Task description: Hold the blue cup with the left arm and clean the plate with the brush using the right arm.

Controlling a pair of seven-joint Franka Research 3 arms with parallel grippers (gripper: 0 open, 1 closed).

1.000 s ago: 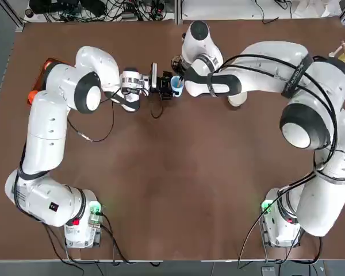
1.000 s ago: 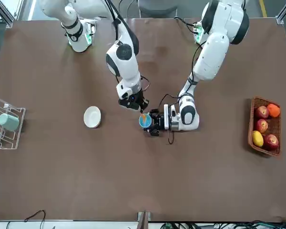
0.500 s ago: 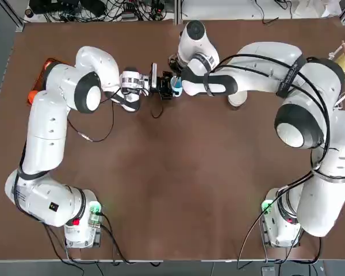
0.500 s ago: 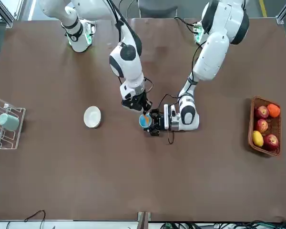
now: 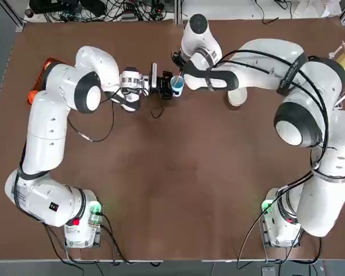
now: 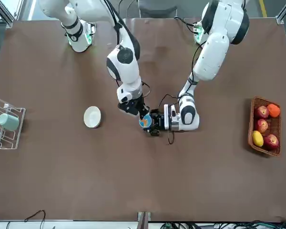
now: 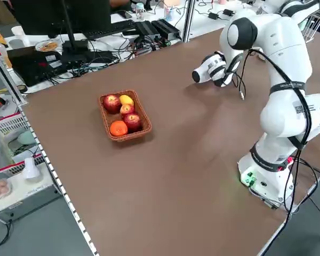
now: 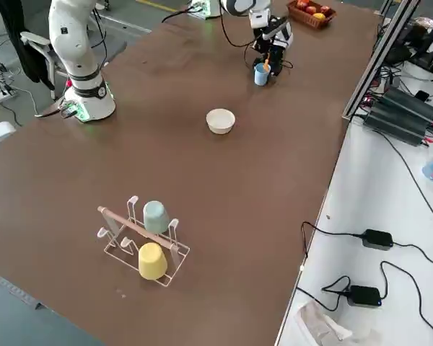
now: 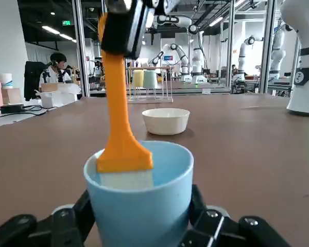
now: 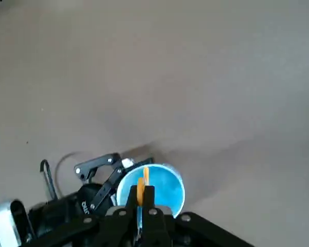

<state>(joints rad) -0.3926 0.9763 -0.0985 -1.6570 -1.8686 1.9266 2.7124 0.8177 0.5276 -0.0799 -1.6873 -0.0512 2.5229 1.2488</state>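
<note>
The left claw (image 9: 139,216) is clamped around the light-blue cup (image 9: 141,206), well in from the table's (image 5: 161,190) edges. The right claw (image 10: 144,198) is closed on the orange handle of the brush (image 9: 122,123), its pale bristles inside the cup's mouth. The white bowl-like plate (image 6: 92,117) sits near them, toward the wire rack (image 6: 10,126).

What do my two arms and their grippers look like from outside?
Both arms are glossy white with dark grey joint bands and black cables strapped along them; each base glows green. The left gripper and right gripper are black, two-fingered, with small silvery screws.
</note>
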